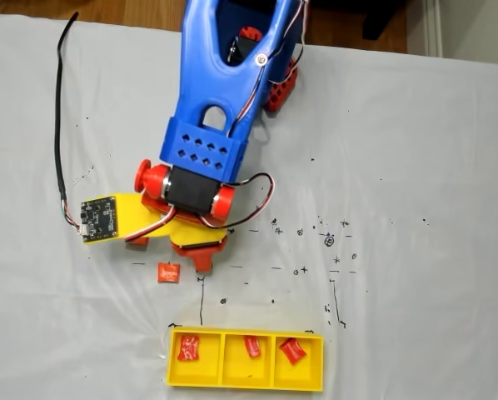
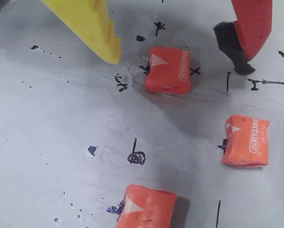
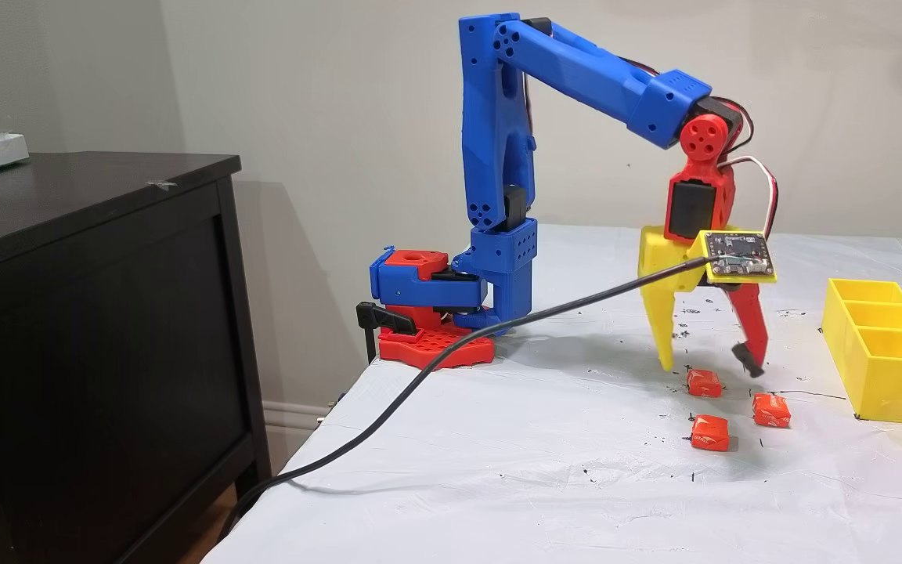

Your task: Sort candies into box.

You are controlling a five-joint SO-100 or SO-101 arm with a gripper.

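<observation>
The counter (image 3: 498,470) carries one blue arm (image 3: 498,157). In a fixed view one yellow box (image 1: 246,385) with three compartments sits at 6 o'clock, one candy in each. The jaws (image 3: 708,366) hang open, gripping nothing, astride one candy (image 2: 167,70). In the wrist view three candies lie loose: 12, 3 (image 2: 245,140) and 6 o'clock (image 2: 146,207).

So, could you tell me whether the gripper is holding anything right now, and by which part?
Nothing is held. The gripper is open, its yellow and red fingers either side of a candy lying on the table, touching neither.
</observation>
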